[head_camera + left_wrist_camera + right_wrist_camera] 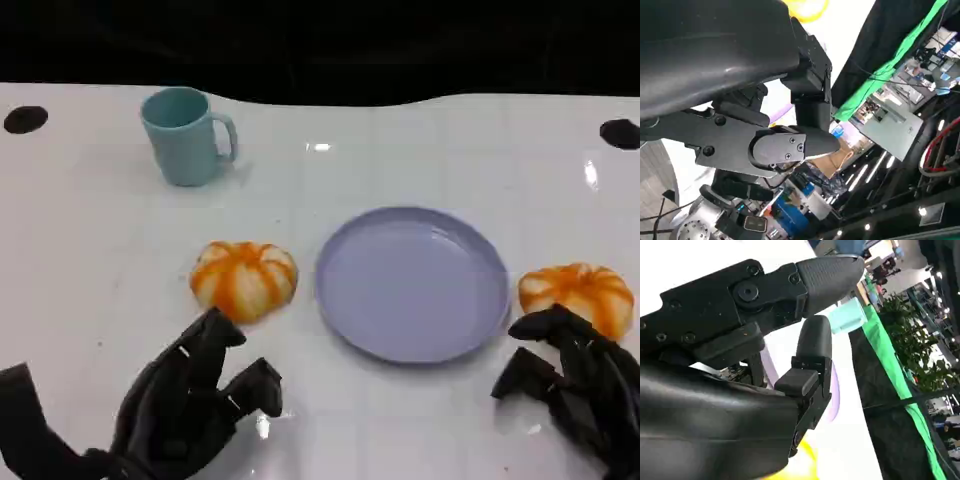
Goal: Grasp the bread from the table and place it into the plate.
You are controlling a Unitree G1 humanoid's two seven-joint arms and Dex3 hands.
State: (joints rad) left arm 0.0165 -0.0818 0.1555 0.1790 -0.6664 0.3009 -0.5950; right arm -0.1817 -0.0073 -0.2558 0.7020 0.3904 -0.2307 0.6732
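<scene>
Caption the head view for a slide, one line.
Left hand nearly closed, right hand partly open, near two breads flanking an empty plate.

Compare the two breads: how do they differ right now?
The left bread lies left of the plate; the right bread lies on its right. The left bread sits apart from the left hand; the right hand overlaps the right bread's near edge. Both are round, orange-and-white, on the table.

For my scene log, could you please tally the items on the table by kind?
Bread: 2, left bread and right bread
Plate: 1, purple plate
Mug: 1, teal mug
Total: 4
</scene>
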